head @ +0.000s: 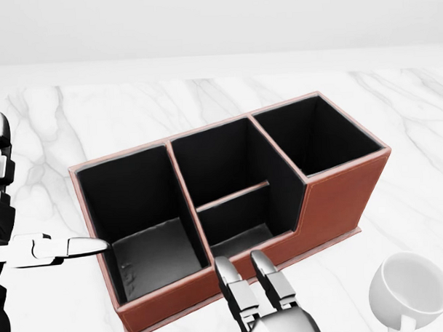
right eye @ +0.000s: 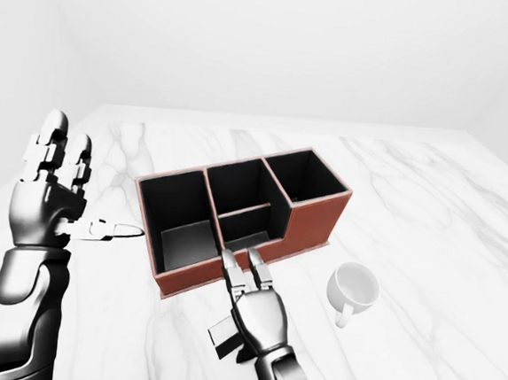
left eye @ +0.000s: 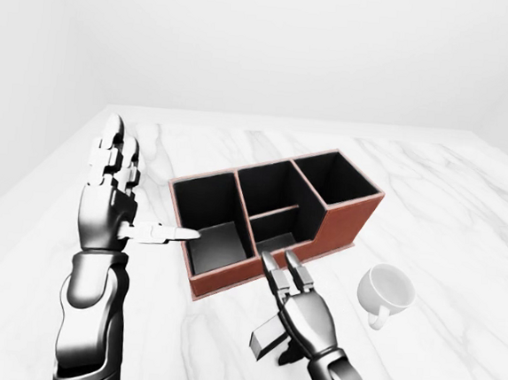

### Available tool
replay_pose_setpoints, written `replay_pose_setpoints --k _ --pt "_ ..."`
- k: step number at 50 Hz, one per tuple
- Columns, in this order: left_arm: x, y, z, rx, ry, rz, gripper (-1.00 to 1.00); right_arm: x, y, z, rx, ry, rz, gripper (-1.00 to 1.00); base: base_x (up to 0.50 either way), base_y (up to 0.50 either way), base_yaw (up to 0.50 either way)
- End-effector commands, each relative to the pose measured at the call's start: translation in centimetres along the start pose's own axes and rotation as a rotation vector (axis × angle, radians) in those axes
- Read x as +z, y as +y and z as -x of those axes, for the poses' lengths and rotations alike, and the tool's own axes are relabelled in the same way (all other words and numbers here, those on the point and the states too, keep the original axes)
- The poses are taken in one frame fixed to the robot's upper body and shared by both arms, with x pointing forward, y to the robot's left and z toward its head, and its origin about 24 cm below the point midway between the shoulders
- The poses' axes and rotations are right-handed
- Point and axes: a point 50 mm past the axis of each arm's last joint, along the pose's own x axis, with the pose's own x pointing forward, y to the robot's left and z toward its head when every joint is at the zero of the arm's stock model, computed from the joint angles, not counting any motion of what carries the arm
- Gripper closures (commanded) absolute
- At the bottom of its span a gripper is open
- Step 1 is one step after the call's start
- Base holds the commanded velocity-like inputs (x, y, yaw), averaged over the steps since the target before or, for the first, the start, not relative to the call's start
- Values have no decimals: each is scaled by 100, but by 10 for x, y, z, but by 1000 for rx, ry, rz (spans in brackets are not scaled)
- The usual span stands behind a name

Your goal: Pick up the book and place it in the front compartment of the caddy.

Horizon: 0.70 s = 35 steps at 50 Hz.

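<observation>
The brown caddy (head: 338, 200) with black insides stands on the marble table in the middle of the head view. It has a wide compartment at left, a split middle one with a low section (head: 237, 237) toward the bottom of the view, and a tall one at right. My right hand (left eye: 278, 285) lies open just below the caddy's low wall, fingers (head: 236, 286) stretched toward it and holding nothing. At the caddy's left side my left hand (left eye: 138, 193) is raised and open, its thumb (head: 71, 248) pointing at the left wall. The book shows beside my right hand in both eye views.
A white cup (left eye: 386, 290) lies on the table to the right of my right hand. The marble tabletop (head: 60, 121) runs on beyond the caddy to a pale wall. Its left edge shows in the left-eye view.
</observation>
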Motion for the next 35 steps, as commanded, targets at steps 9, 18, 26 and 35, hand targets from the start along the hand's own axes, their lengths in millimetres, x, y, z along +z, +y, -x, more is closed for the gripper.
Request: replay_pose_setpoints --k 9,18,26,35 --pt "0 0 0 -2 -1 -1 -100 -10 12 -6 8 34 19 -100 0 0 0" --pt "0 0 0 -2 0 -1 -100 -10 14 -5 19 39 2 100 0 0 0" --pt "-1 -1 0 -2 7 0 -100 -9 13 -3 21 37 2 100 0 0 0" --pt "1 0 0 -1 -3 -1 -100 -4 3 -2 13 21 -10 100 0 0 0"
